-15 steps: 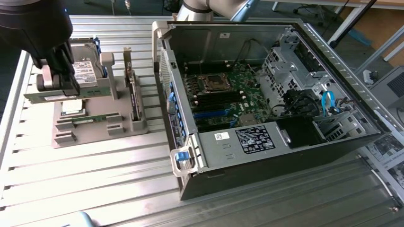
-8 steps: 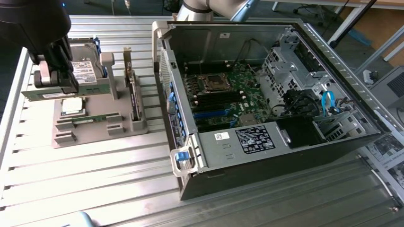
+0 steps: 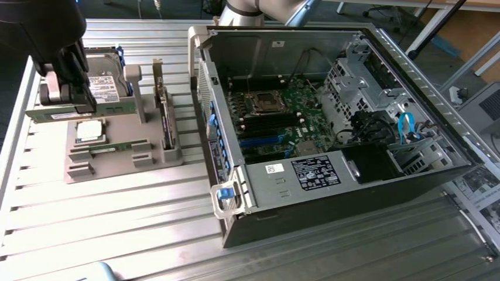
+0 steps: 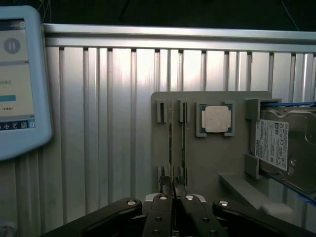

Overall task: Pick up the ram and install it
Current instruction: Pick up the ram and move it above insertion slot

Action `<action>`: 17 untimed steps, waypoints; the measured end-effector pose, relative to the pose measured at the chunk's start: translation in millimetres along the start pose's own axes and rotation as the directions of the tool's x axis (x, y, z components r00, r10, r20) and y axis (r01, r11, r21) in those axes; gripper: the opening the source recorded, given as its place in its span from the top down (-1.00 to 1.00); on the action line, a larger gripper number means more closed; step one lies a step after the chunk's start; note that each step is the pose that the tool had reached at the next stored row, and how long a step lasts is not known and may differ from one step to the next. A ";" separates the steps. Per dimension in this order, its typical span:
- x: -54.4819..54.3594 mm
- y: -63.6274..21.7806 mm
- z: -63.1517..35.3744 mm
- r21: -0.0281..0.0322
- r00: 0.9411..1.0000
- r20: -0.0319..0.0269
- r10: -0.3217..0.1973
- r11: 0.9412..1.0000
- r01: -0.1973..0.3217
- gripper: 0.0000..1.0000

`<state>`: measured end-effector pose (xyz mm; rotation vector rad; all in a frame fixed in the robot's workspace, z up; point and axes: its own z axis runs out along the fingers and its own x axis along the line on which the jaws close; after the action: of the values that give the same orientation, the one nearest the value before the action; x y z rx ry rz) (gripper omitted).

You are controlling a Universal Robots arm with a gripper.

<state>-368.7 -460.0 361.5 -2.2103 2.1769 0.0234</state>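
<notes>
The gripper (image 3: 69, 102) sat right over the ram (image 3: 102, 110), its middle hidden in the grip, and part of the hard drive (image 3: 105, 85) lay hidden behind it. From the wrist, the hard drive ran off the frame's edge, the tablet (image 4: 19, 74) too, and its screen text was too small to read.

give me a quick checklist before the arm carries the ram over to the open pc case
1. gripper shut on the ram: ok
2. ram lifted off the grey holder: ok, it looks raised in the exterior view
3. second stick seated in the grey holder: ok
4. computer case open, motherboard exposed: ok
5. motherboard ready to take the ram: cannot tell
</notes>
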 end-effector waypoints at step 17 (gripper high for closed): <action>-0.7 -0.4 -19.1 0.000 1.000 0.000 0.000 1.000 0.000 0.76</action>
<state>-368.7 -460.0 380.5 -2.2102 2.1769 0.0234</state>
